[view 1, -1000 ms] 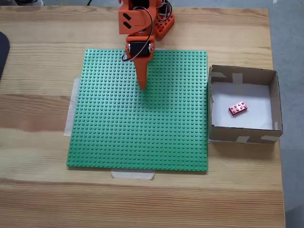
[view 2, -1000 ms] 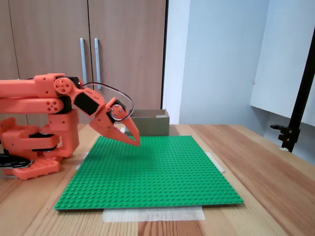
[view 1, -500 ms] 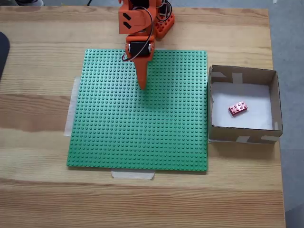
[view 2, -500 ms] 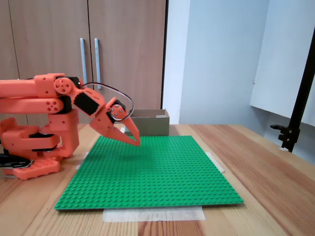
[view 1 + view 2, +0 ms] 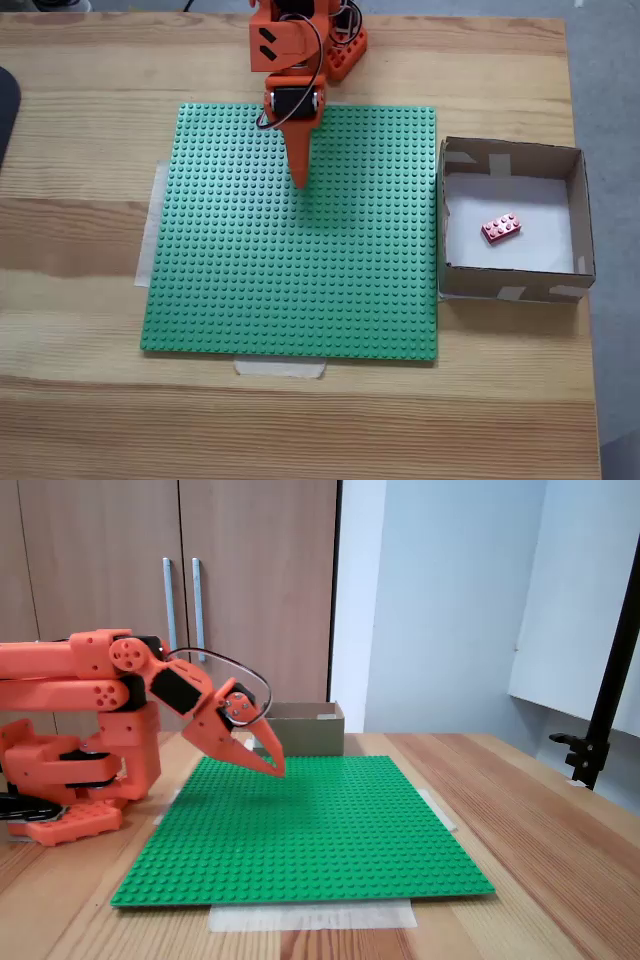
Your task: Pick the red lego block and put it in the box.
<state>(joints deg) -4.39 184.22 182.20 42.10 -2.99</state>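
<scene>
Inside box (image 5: 580,215), on white floor: red lego block (image 5: 501,229), task apparently done. Gripper (image 5: 298,181) empty, fingers together, parked above green baseplate (image 5: 300,290).

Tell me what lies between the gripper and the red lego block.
In the top-down fixed view, only bare green baseplate studs and the box near wall separate the gripper from the red lego block, which sits inside.

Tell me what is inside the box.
The red lego block lies alone on the white floor of the box. In the side fixed view, the box wall hides its inside.
</scene>
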